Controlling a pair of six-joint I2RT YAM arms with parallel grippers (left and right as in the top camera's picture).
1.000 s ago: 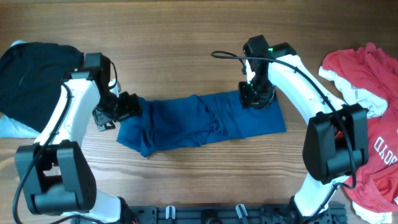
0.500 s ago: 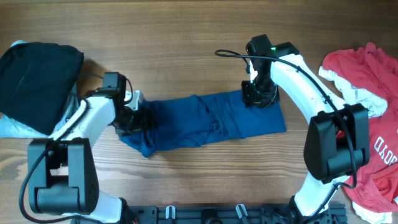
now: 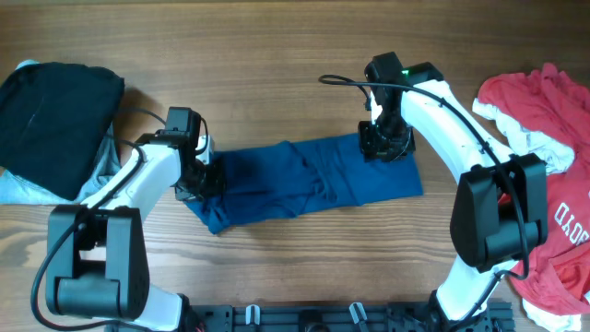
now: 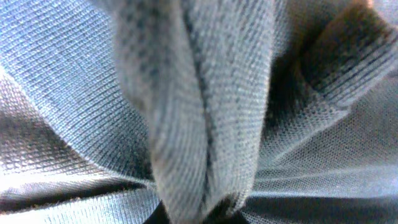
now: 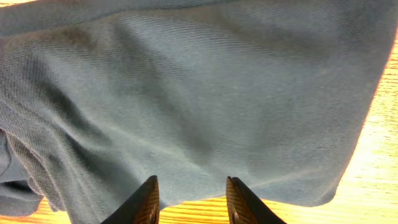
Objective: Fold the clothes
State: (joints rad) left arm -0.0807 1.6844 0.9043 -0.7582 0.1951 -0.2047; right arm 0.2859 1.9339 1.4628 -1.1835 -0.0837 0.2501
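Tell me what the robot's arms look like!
Both the left arm and the right arm have smooth white shells with chunky black joints. A thin black cable loops off the right one, near a little green light. The right end effector has two black pointed fingers.

Place: robot lab bench | wood-grain tabletop point(image 3: 277, 46) | white-and-black left arm point(image 3: 138, 175) and right arm point(image 3: 442, 106) stood on a black mounting rail point(image 3: 350, 318) at the near edge | loose cable point(image 3: 336, 80) | black garment heap point(image 3: 51, 111), red garment heap point(image 3: 544, 101) lay at the ends
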